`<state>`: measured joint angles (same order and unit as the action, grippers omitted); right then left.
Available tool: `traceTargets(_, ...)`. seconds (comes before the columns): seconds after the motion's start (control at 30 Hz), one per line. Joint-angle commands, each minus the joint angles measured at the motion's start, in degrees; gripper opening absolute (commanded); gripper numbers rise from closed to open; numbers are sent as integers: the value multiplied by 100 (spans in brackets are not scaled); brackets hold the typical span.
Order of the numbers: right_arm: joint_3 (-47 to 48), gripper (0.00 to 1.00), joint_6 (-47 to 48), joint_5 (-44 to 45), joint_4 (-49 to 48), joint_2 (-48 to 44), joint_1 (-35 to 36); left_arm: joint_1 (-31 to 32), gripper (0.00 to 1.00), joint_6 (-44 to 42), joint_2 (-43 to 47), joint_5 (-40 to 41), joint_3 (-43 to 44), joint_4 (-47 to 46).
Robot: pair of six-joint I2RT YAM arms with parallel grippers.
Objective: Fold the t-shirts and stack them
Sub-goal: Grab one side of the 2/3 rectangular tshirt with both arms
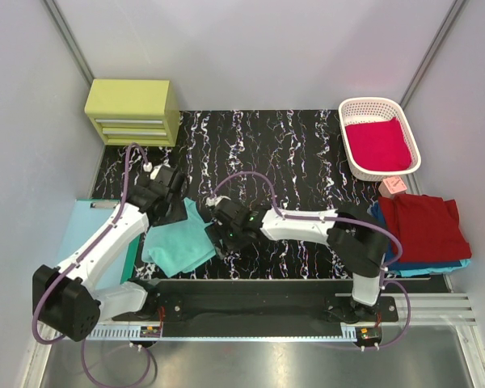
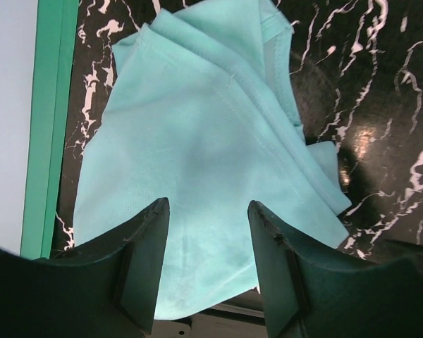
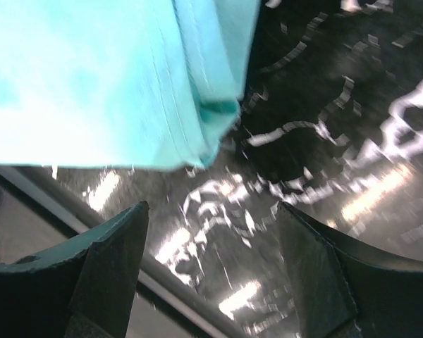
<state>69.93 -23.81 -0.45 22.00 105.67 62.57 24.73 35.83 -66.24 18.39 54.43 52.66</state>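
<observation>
Now: mint-teal t-shirt (image 1: pixel 178 242) lies loosely folded on table (image 1: pixel 307 145), near-left | left gripper (image 2: pixel 208 208) spread above it, empty | right gripper (image 3: pixel 213 208) spread beside its hem, empty | risk: pinching one layer would likely drag folds apart.

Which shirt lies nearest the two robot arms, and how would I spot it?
Start at the black, white-veined table and look to its near left part, beside the pale blue clipboard. There lies the mint-teal t-shirt, loosely crumpled. It is the only cloth there: the other shirts, red, blue and teal, sit far right.
</observation>
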Motion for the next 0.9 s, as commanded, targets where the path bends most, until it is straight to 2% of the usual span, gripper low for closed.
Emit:
traceTargets(0.0, 363, 80, -36, -219, -512, 270, 80, 23, 54, -41, -38, -55, -65, -178)
traceTargets(0.27, 469, 77, -18, -105, -714, 420, 89, 23, 54, -41, -21, 6, -21, -107)
traceTargets(0.33, 495, 74, -1, -70, -723, 472, 80, 23, 54, -24, -47, 6, -21, -107)
traceTargets(0.47, 469, 58, -18, -52, -706, 586, 89, 23, 54, 2, -74, -11, -12, -98)
traceTargets(0.53, 408, 54, -44, -61, -715, 604, 80, 23, 54, 11, -91, -2, -12, -107)
traceTargets(0.8, 179, 54, -106, -113, -706, 674, 89, 23, 54, 11, -249, -2, 58, -125)
traceTargets(0.83, 144, 53, -115, -122, -706, 709, 80, 23, 54, 3, -275, -2, 67, -134)
traceTargets(0.87, 126, 46, -132, -148, -706, 718, 89, 23, 54, 2, -319, -11, 85, -134)
